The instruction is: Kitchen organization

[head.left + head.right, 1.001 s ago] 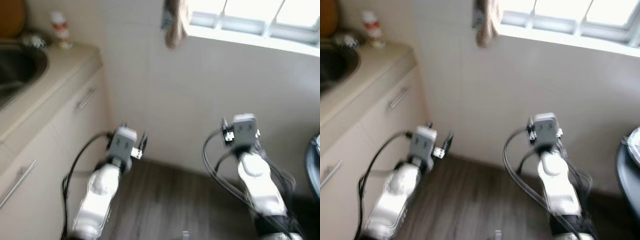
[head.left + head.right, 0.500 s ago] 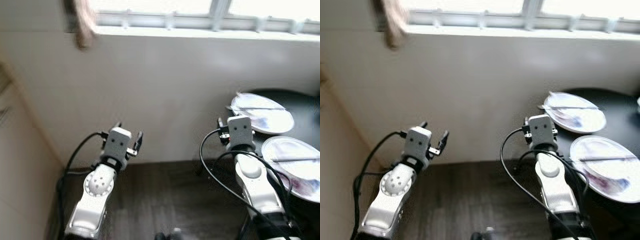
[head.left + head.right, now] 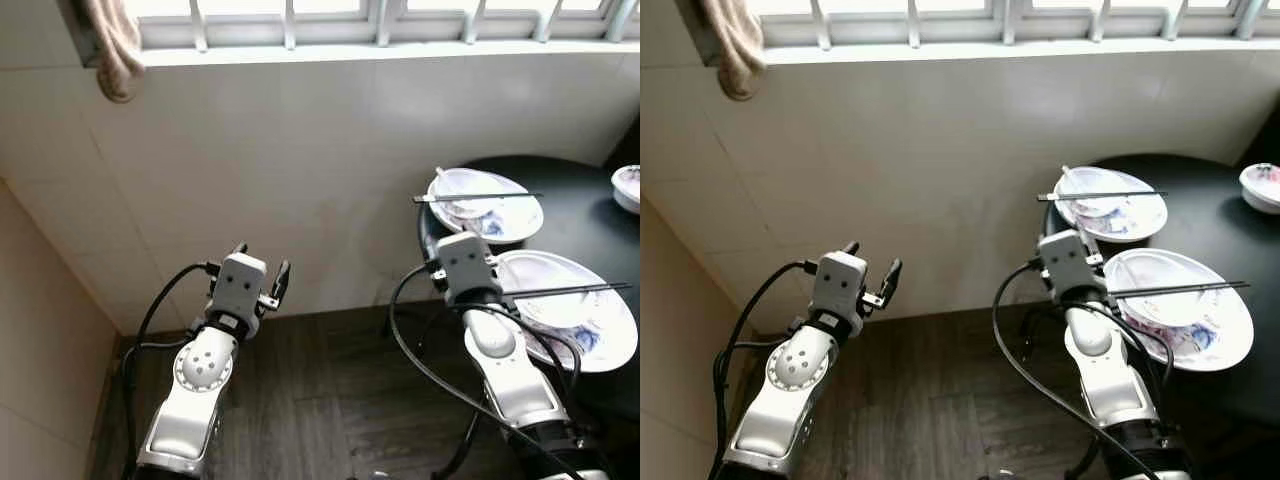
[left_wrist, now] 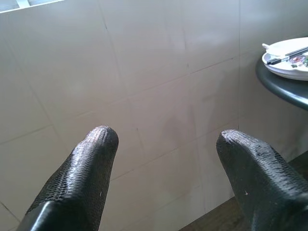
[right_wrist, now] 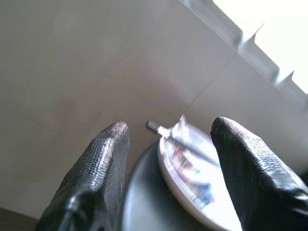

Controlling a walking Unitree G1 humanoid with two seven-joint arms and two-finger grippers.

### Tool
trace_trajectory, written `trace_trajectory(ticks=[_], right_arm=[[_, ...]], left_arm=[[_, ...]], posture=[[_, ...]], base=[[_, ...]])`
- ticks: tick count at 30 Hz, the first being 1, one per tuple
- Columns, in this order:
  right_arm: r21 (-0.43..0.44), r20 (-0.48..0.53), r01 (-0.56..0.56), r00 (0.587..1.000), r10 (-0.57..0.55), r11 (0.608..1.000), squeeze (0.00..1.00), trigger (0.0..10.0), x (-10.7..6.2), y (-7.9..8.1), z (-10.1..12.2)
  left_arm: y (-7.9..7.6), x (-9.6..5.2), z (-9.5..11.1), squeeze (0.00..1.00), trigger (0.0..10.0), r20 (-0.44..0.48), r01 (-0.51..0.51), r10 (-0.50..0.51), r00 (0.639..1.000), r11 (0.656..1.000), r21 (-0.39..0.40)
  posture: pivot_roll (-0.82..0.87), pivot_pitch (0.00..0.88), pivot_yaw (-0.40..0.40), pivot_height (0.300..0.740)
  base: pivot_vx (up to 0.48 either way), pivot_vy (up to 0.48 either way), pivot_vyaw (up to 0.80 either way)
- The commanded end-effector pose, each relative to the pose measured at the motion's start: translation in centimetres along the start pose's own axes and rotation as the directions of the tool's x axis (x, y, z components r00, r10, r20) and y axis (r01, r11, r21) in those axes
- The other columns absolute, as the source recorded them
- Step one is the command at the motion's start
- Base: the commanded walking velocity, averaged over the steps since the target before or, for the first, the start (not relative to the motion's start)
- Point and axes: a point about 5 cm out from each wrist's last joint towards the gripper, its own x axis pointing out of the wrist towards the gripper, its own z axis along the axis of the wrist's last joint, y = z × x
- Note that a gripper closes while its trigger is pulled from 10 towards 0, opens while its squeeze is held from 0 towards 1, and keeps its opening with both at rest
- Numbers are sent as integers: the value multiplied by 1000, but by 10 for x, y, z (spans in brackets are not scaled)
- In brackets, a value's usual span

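A round black table (image 3: pixel 590 215) stands off to my right, pushed up near the white tiled wall (image 3: pixel 300 170), and I place everything else by it. On the table I count two large white plates, each with a pair of dark chopsticks laid across it. The far plate (image 3: pixel 486 204) sits at the table's wall-side edge, its chopsticks (image 3: pixel 478 197) spanning it; the near plate (image 3: pixel 570 306) lies just beside it at the table's front edge, with the second pair (image 3: pixel 575 291) across its top. Both plates show a printed flower pattern. A small bowl (image 3: pixel 627 187) sits at the far right of the table, well apart from the plates. Above the table, along the top of the wall, runs a barred window sill (image 3: pixel 380 45). Far from the table, at the sill's left end, hangs a beige cloth (image 3: pixel 112 50). Dark wood floor (image 3: pixel 320 400) fills the space between me and the wall.

My right gripper (image 5: pixel 168 159) is raised in front of the table's left edge, just short of the near plate, fingers spread apart and empty. My left gripper (image 4: pixel 168 154) is raised well apart from the table, pointing at bare wall, its fingers also parted, holding nothing
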Motion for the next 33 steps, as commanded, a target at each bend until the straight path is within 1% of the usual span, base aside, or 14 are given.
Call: trace_trajectory(ticks=[1, 3, 5, 12, 13, 14, 16, 17, 19, 22, 25, 28, 31, 33], right_arm=[[-72, 27, -21, 999, 23, 997, 0, 10000, 2, 0, 5], [-72, 27, -21, 999, 23, 997, 0, 10000, 2, 0, 5], [-123, -24, -83, 996, 81, 989, 0, 10000, 0, 8, -2], [-147, -53, -122, 992, 115, 982, 0, 10000, -1, 13, -5], [-135, -51, -122, 992, 116, 983, 0, 10000, -1, 14, -5], [-135, -51, -122, 992, 116, 983, 0, 10000, -1, 14, -5], [-20, -34, -104, 994, 103, 994, 0, 10000, 2, 10, -2], [1, -21, -100, 995, 100, 995, 0, 10000, 3, 9, 1], [10, -12, -97, 995, 97, 995, 0, 10000, 3, 9, 2], [-61, 16, -112, 993, 113, 992, 0, 10000, 2, 12, 6], [-62, 17, -117, 993, 118, 991, 0, 10000, 2, 13, 6], [-105, 7, -123, 992, 125, 987, 0, 10000, 2, 13, 4], [-101, 4, -128, 992, 129, 987, 0, 10000, 2, 14, 3], [-85, -19, -138, 990, 137, 987, 0, 10000, 2, 15, 0]], left_arm=[[-1, 2, 0, 0, 10000, -4, 5, -5, 1000, 1000, -3], [-1, 2, 0, 0, 10000, -4, 5, -5, 1000, 1000, -3], [-2, 3, 0, 0, 10000, -5, 7, -7, 1000, 1000, -8], [-2, 4, 0, 0, 10000, -5, 7, -7, 1000, 1000, -10], [-2, 4, 0, 0, 10000, -4, 5, -5, 1000, 1000, -28], [-2, 4, 0, 0, 10000, -4, 5, -5, 1000, 1000, -28], [-2, 4, -2, 0, 10000, -13, 3, -3, 1000, 999, -50], [-2, 4, -2, 0, 10000, -15, 3, -4, 1000, 999, -50], [-2, 4, -2, 0, 10000, -17, 3, -4, 1000, 999, -51], [-1, 4, -1, 0, 10000, -6, 0, 0, 1000, 998, -55], [-1, 4, -1, 0, 10000, -5, -1, 0, 1000, 999, -54], [-1, 5, -1, 0, 10000, -6, 1, -1, 1000, 998, -56], [-1, 5, -2, 0, 10000, -7, 2, -2, 1000, 998, -57], [-1, 5, -3, 0, 10000, -10, 4, -4, 1000, 998, -58]], posture=[[-61, 0, -42, 740], [-61, 0, -42, 740], [-60, 0, -46, 740], [-62, 0, -46, 740], [-64, 0, -49, 740], [-64, 0, -49, 740], [-64, 0, -49, 740], [-65, 0, -49, 740], [-65, 0, -49, 740], [-65, 0, -49, 740], [-63, 0, -50, 740], [-63, 0, -50, 740], [-61, 0, -48, 740], [-61, 0, -48, 740]], base=[[0, 0, 0], [0, 0, 0], [0, 0, 0], [0, 0, 0], [0, 0, 0], [0, 0, 0], [0, 240, -400], [0, 480, -800], [0, 480, -800], [0, 101, -800], [0, 0, -800], [0, 0, 0], [0, 0, 0], [0, 0, -272]])
